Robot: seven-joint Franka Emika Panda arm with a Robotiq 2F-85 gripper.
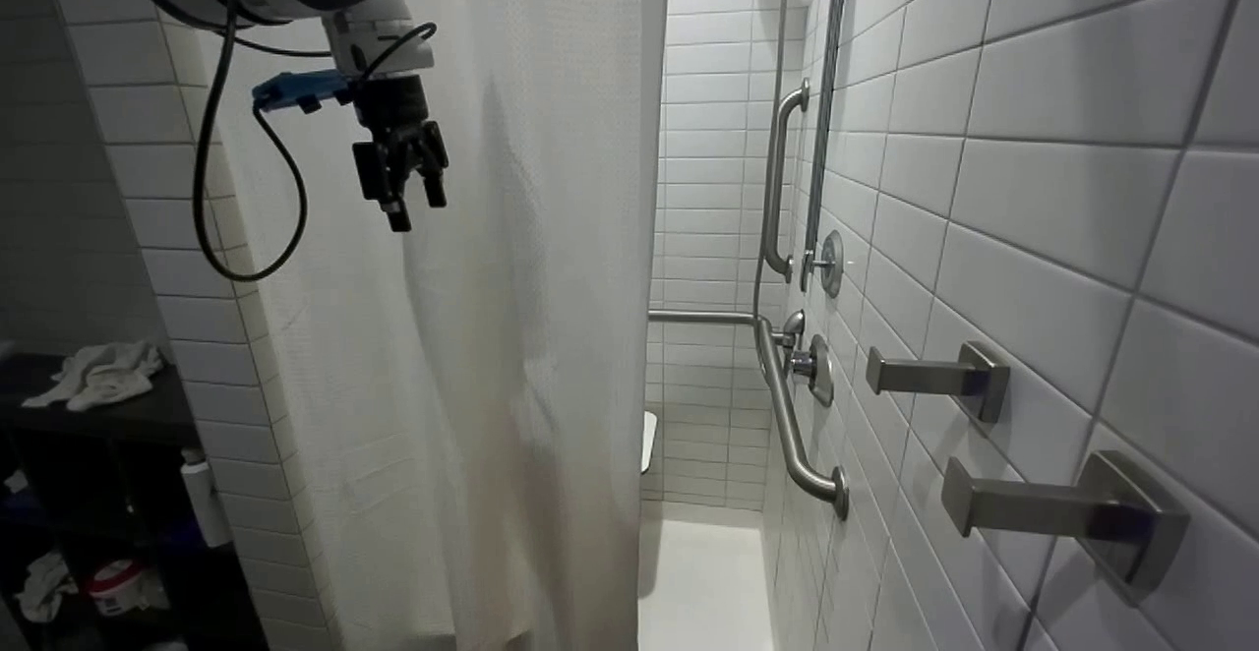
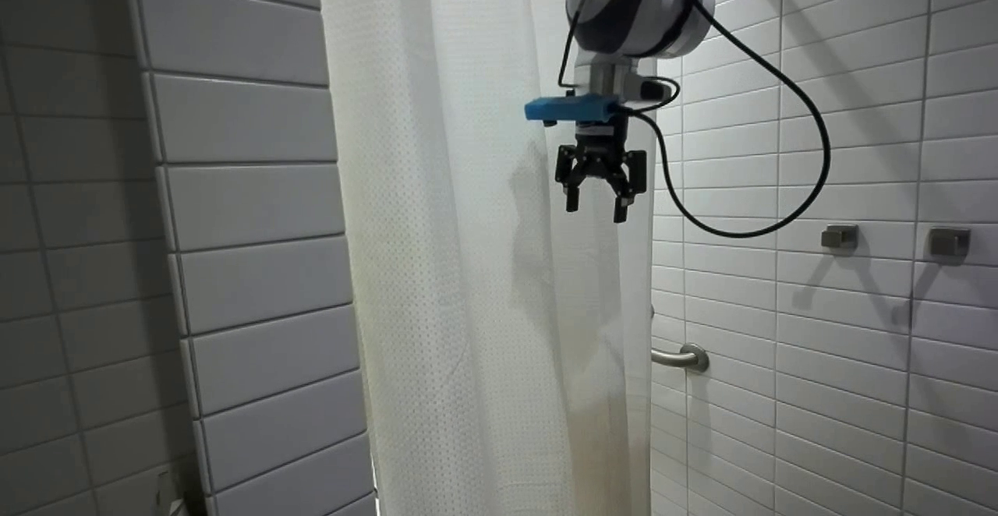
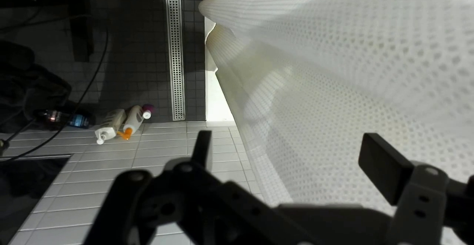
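1. Hand (image 2: pixel 596 212): spread wide, pointing downward.
2. White shower curtain (image 2: pixel 483 266): hangs just beside the hand in both exterior views; contact cannot be judged.
3. Curved grab bar (image 1: pixel 785 420): fixed to tiled wall (image 1: pixel 1062 238) beyond curtain's edge.
4. Wrist view: white bottles (image 3: pixel 134 119) near floor drain (image 3: pixel 175 49).

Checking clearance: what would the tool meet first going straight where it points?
Likely the shower curtain: the tool points down, with curtain showing between its fingertips in the wrist view; depth unclear.
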